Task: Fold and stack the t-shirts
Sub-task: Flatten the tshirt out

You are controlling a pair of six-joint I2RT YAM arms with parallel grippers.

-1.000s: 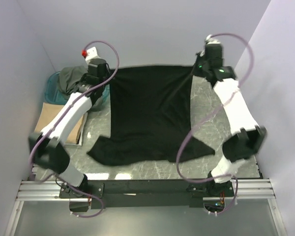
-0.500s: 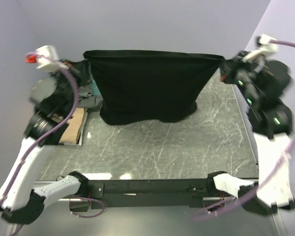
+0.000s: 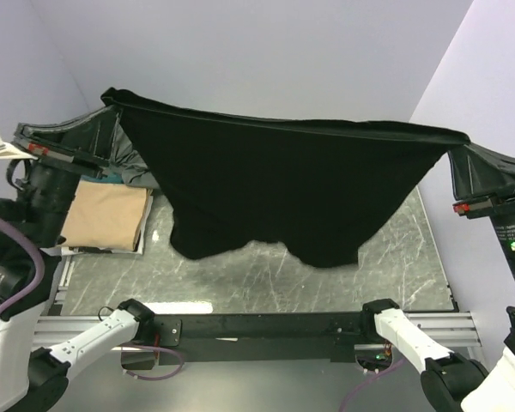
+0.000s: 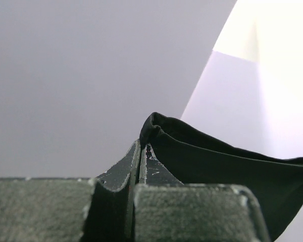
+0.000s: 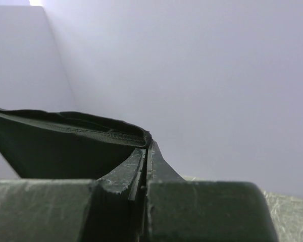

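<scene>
You are holding the black t-shirt stretched high above the desk. Its top edge is pulling taut and its body is sagging toward the middle of the desk. The left pincer is clamping one end of that edge and the right pincer the other, both pinched tight on cloth. I am judging the shirt light, limp and slightly slippery. It is draping rather than holding shape, so you are best gripping hems or shoulder seams at the corners. The tan t-shirt is lying folded at the desk's left edge. No brand, label or writing is showing legibly.
</scene>
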